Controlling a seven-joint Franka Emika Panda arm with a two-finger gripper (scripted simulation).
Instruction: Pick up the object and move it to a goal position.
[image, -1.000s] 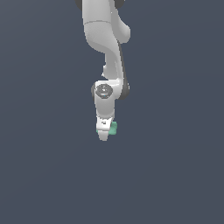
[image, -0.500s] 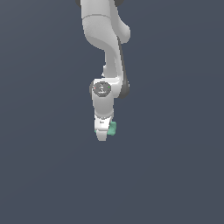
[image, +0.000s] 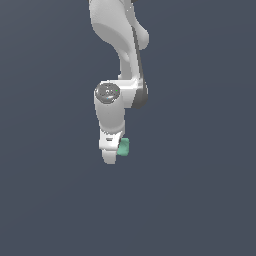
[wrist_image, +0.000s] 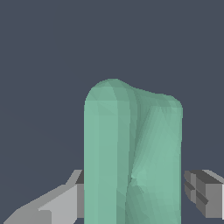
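The object (image: 123, 147) is a small mint-green lump with rounded edges. It sits at the tip of my white gripper (image: 113, 154), on the side toward the exterior view's right. In the wrist view the object (wrist_image: 131, 153) fills the space between my two grey fingers (wrist_image: 57, 205). One finger touches it and the other stands right at its opposite side. The gripper is shut on the object and points downward from the arm (image: 117, 45).
A plain dark blue-grey surface (image: 200, 200) fills the background in both views. No other objects, edges or goal marker show.
The wrist has risen a little and shifted toward the exterior view's left. The object has stayed in the gripper and moved slightly left with it.
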